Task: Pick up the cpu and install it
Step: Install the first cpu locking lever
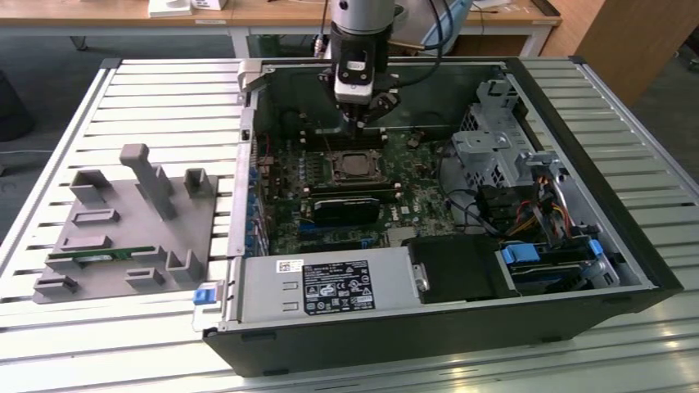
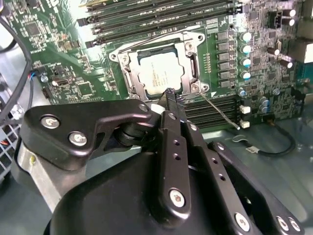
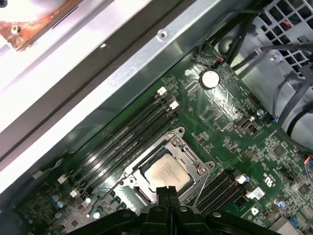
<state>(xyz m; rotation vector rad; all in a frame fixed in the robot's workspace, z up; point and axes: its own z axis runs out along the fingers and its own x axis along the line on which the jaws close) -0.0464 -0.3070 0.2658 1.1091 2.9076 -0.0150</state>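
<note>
I'm holding the gripper (image 1: pixel 372 115) over the open computer case (image 1: pixel 611 270), above the motherboard (image 1: pixel 421 176) near the case's far wall in the exterior view. Fingers are clenched together, nothing between them; in both wrist views the tips meet in one narrow black point.

The cpu (image 2: pixel 159 72) is sitting in the socket (image 2: pixel 191 62), silver top up, flat, framed by the metal bracket; I'm also seeing it in the first wrist view (image 3: pixel 165 172). The fingertips (image 2: pixel 170 93) are lying just past one edge of the chip, on the side where the thin socket lever (image 2: pixel 222 113) is sticking out; I can't tell whether they're touching the bracket or hovering above it. The chip is square, so no long axis matters. Judging by this, placing looks done and the socket isn't latched yet.

Containers: the case is holding the motherboard, a labelled power supply (image 1: pixel 327 286), drive cage (image 1: pixel 492 147) and cables. Outside it, on the exterior view's left, a grey parts tray (image 1: pixel 202 237) is holding a green memory stick (image 1: pixel 104 255).
</note>
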